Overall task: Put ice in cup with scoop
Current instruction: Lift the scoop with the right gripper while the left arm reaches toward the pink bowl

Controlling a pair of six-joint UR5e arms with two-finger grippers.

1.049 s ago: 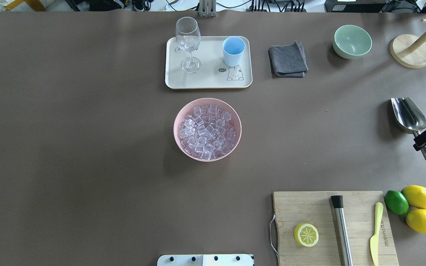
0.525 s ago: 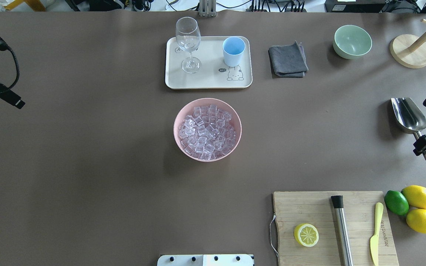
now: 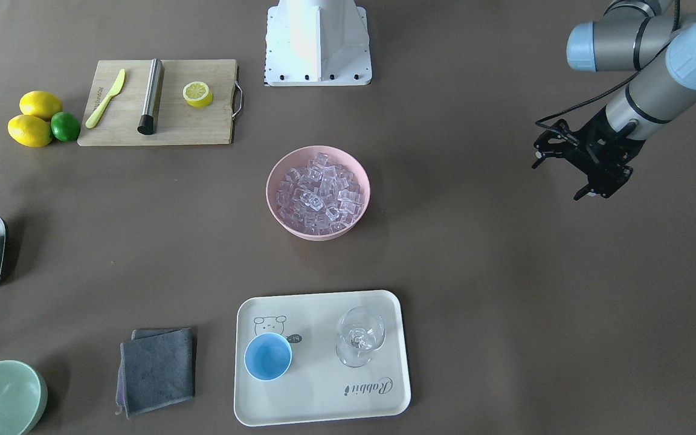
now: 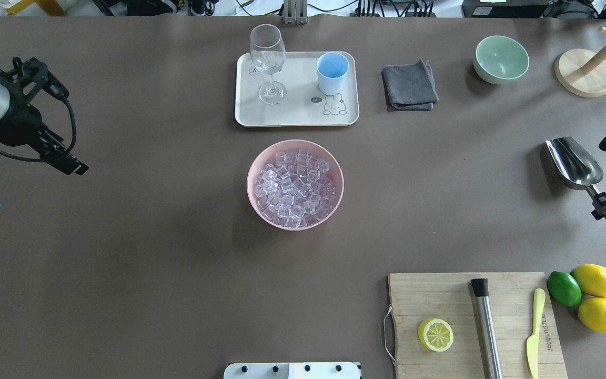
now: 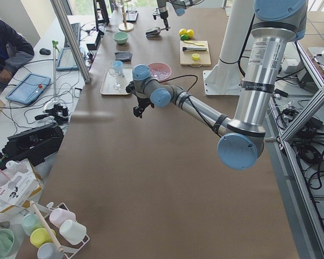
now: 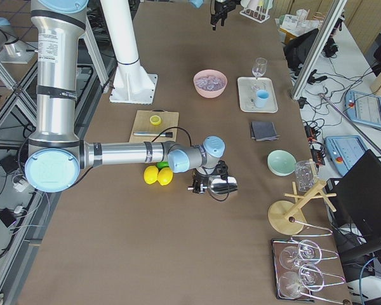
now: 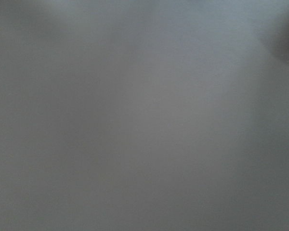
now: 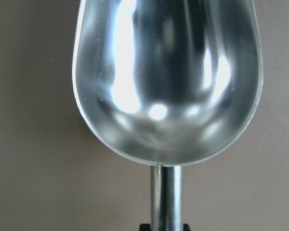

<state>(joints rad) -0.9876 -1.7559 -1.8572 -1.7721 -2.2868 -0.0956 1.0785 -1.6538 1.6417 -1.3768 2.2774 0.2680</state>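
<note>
The steel scoop (image 4: 574, 163) is at the table's right edge, bowl pointing away from me. My right gripper (image 4: 605, 204) is shut on its handle; the right wrist view shows the empty scoop bowl (image 8: 166, 82) over bare table. The ice (image 4: 293, 185) fills a pink bowl (image 4: 251, 179) at the table's middle. The light-blue cup (image 4: 332, 71) stands empty on a cream tray (image 4: 292, 113) behind the bowl. My left gripper (image 4: 79, 168) hovers at the far left, holding nothing; it is open.
A clear stemmed glass (image 4: 268, 52) shares the tray. A grey cloth (image 4: 410, 84), a green bowl (image 4: 501, 59) and a wooden stand (image 4: 583, 72) lie at the back right. A cutting board (image 4: 440, 295) with a steel cylinder (image 4: 486, 326) is front right, beside lemons (image 4: 596, 280).
My left arm has come in from the left edge and moved right. My right gripper has shifted the scoop slightly left, and its shadow has spread.
</note>
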